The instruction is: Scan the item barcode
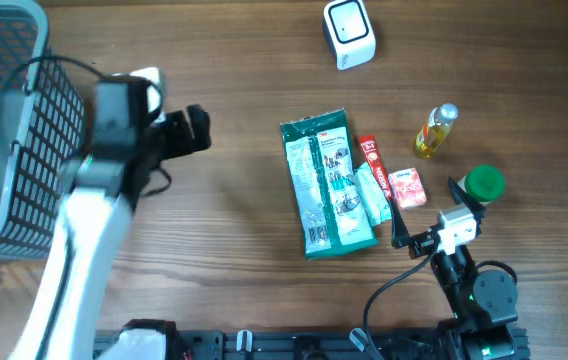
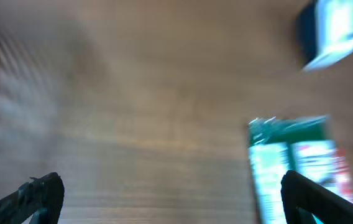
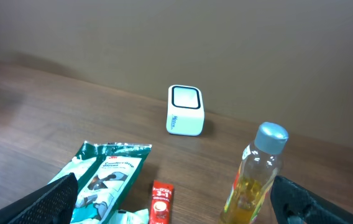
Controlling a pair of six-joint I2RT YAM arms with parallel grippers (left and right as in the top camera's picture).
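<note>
Showing a wooden table (image 1: 234, 250) from above, with a small white barcode scanner (image 1: 349, 33) standing at the far edge. Its dark-framed window faces up and toward the robot, probably so an item can be held over it.

Goods lie in a loose group on the robot's side of the scanner, none of them picked up yet. A long green packet (image 1: 326, 183) lies flat, printed side up, nearest below the scanner. Just to its right, touching or nearly so, are a red sachet (image 1: 374, 160) and a pale tube (image 1: 374, 198). A small pink carton (image 1: 407, 187) comes next. A bottle of yellow oil (image 1: 436, 130) and a round green lid (image 1: 484, 183) sit further right. Which of these is meant for scanning cannot be told. A barcode is visible on the green packet's upper face.

The left tool (image 1: 192, 130) hangs well to the left of the scanner, fingers spread fully apart and holding nothing. Its own blurred view points toward the green packet (image 2: 288, 162). The right tool (image 1: 429, 212) sits on the robot's side of the scanner beside the pink carton, equally wide open and empty. Its camera looks over the goods toward the scanner (image 3: 185, 110). A grey wire basket (image 1: 4, 130) stands far left of the scanner.
</note>
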